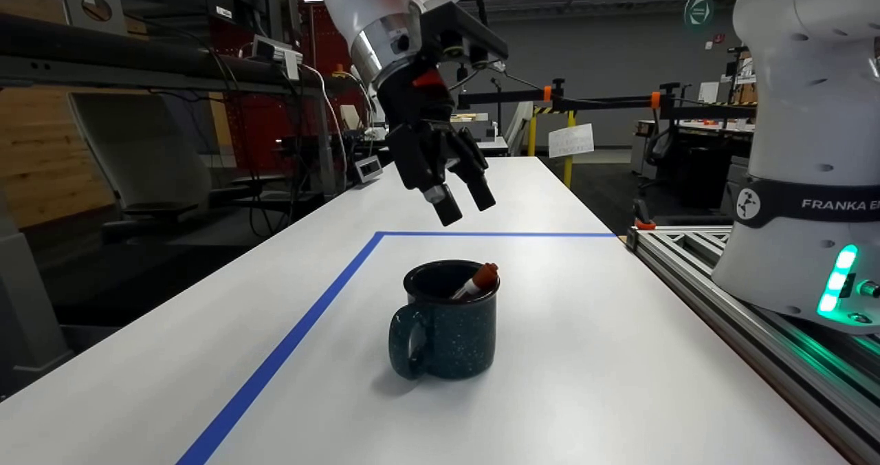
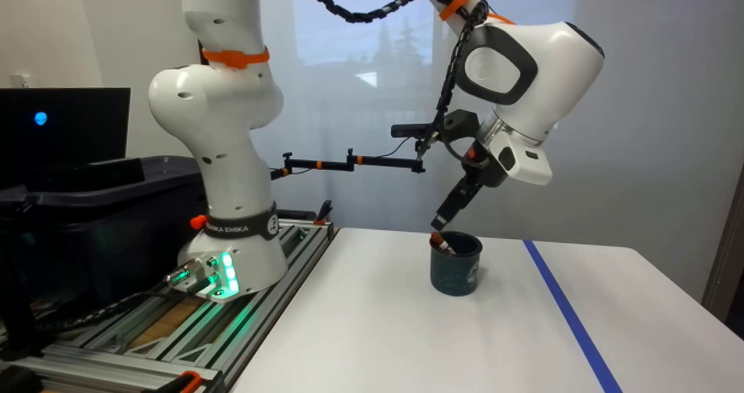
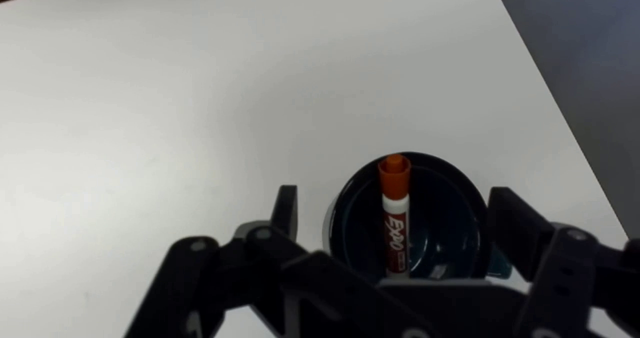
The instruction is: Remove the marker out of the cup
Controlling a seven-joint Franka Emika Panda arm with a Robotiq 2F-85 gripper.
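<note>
The cup is a dark blue-green speckled mug standing upright on the white table; it also shows in an exterior view and in the wrist view. The marker leans inside it, its orange-red cap resting at the rim; it also shows in an exterior view and in the wrist view. The marker's lower end is hidden. My gripper is open and empty, tilted, above the cup; in an exterior view its fingertips are just above the cap. In the wrist view the fingers stand either side of the marker.
The mug's handle sticks out to one side. Blue tape marks lines on the white table. The robot's base stands on a metal frame along one table edge. The table's end edge shows in the wrist view.
</note>
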